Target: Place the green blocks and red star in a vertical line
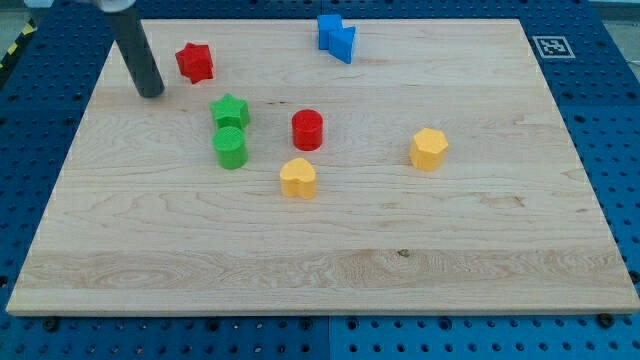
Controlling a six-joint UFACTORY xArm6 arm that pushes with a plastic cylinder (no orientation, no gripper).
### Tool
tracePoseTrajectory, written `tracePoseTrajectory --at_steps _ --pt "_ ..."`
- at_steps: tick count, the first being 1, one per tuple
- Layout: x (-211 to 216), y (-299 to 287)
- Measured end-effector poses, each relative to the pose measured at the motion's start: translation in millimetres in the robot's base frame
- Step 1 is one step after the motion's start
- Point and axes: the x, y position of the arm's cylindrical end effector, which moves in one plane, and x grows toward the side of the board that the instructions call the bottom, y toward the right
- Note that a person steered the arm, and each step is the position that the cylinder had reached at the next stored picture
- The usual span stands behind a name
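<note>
The arm carries no pincer; my tip [151, 94] sits at 8 o'clock of the red star [195, 62]. The 2 green blocks, green star [231, 111] over green cylinder [230, 147], touch. Risk: an off-centre push could spin the star past the line.

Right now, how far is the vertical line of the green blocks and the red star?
Done: green star sits directly above green cylinder, touching. In hand: my tip stands left of the red star, apart from it. Left: the red star lies up-left of the green pair, out of line.
</note>
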Motion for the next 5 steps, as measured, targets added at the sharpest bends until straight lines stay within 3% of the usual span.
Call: tracePoseTrajectory --at_steps 2,5 --pt "-50 2" --pt "-38 55"
